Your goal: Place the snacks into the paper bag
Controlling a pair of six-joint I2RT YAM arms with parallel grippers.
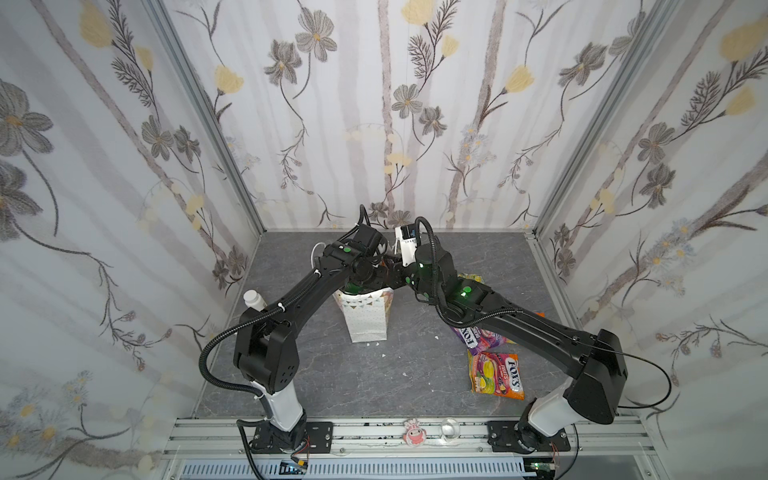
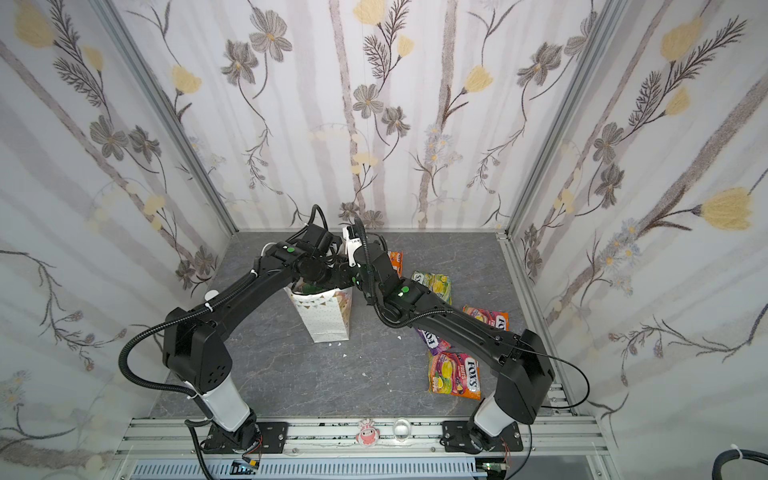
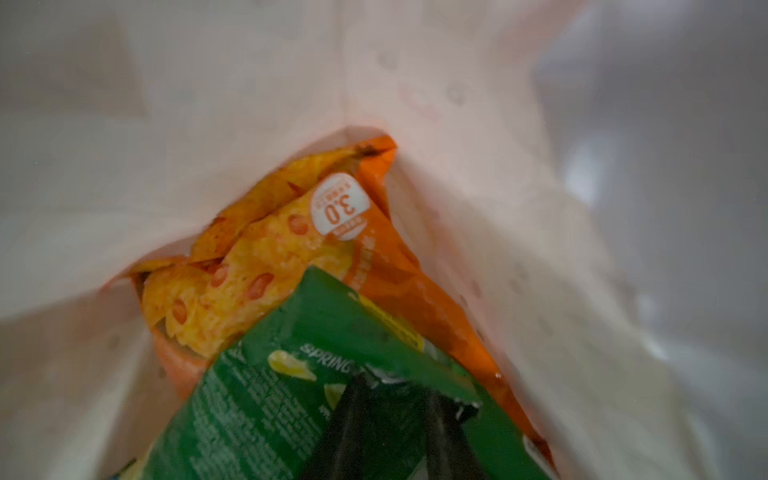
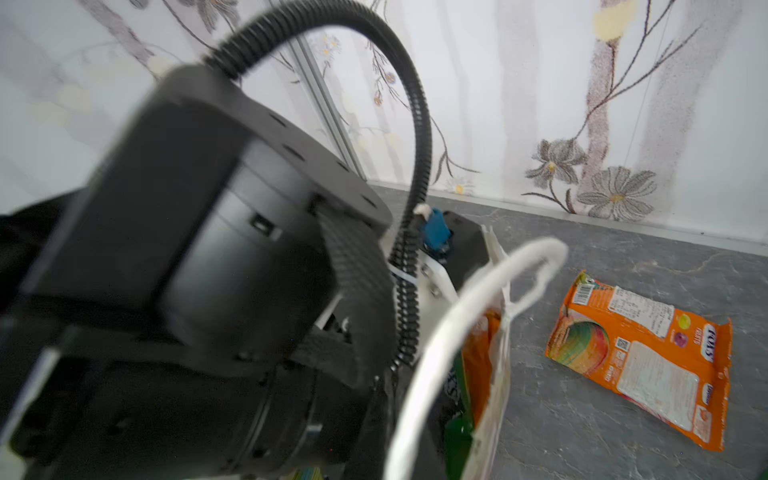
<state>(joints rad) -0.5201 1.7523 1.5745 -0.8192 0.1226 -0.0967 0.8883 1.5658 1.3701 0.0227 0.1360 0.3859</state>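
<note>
Task approx. 2 of 7 done: orange packet (image 3: 266,257) sits in paper bag (image 1: 365,322) at frame centre, left gripper (image 3: 397,390) pinches green packet (image 3: 266,399) inside it, right gripper (image 1: 390,274) closed at bag rim, hold unclear; 5 packets (image 2: 455,374) lie on table (image 2: 291,374) right of centre, not yet bagged.

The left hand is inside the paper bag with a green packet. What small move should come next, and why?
Probably open the left hand and let the green packet drop. The left wrist view shows it already deep inside the paper bag, its edge over the orange packet at the bottom, so it likely needs no further lowering.
</note>
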